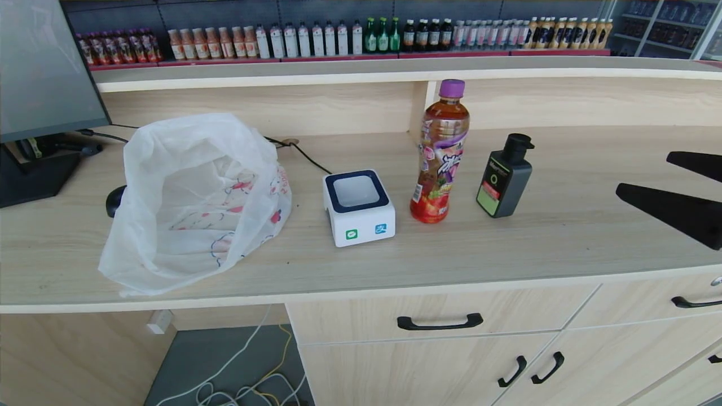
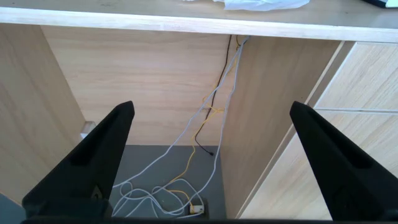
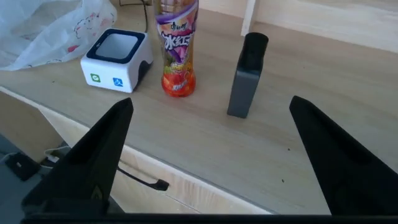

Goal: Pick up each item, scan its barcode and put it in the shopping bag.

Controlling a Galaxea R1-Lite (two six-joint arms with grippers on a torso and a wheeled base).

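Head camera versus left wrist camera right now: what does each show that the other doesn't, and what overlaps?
Head view, not left wrist: tea bottle, black pump bottle, monitor, and the right gripper open over the right end of the counter. Left wrist, not head: the left gripper, open, low, facing the recess under the counter. Both: the shopping bag, the counter's front edge, loose cables on the floor.

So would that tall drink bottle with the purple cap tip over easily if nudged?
Probably. The bottle stands tall on a narrow base, so a push near its purple cap would likely topple it. It looks nearly full, so probably heavy for its size. Its round body would likely roll on the counter once down.
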